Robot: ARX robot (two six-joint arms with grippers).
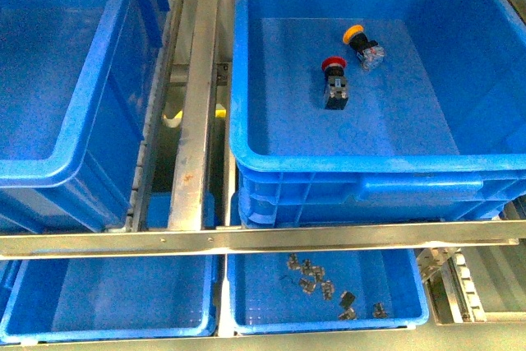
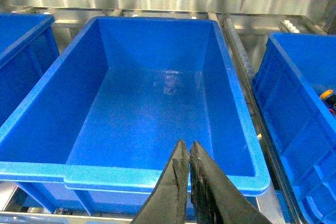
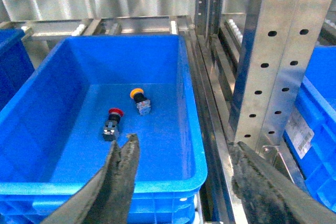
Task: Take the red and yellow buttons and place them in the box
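One red button (image 1: 333, 64) and one yellow button (image 1: 354, 34) lie on the floor of the large blue box (image 1: 353, 162) on the right. The right wrist view shows the same red button (image 3: 115, 113) and yellow button (image 3: 136, 93) in that box (image 3: 173, 182). My right gripper (image 3: 184, 144) hangs open above the box's near right rim, empty, well short of the buttons. My left gripper (image 2: 188, 148) is shut on nothing above the near rim of a second large blue box (image 2: 157, 174), which is empty. Neither gripper shows in the front view.
The empty left box (image 1: 74, 162) and the right one are parted by metal rack rails (image 1: 197, 121). A perforated steel upright (image 3: 268, 51) stands close beside my right gripper. Below, a shallow blue tray (image 1: 246, 318) holds several small metal parts (image 1: 325, 285).
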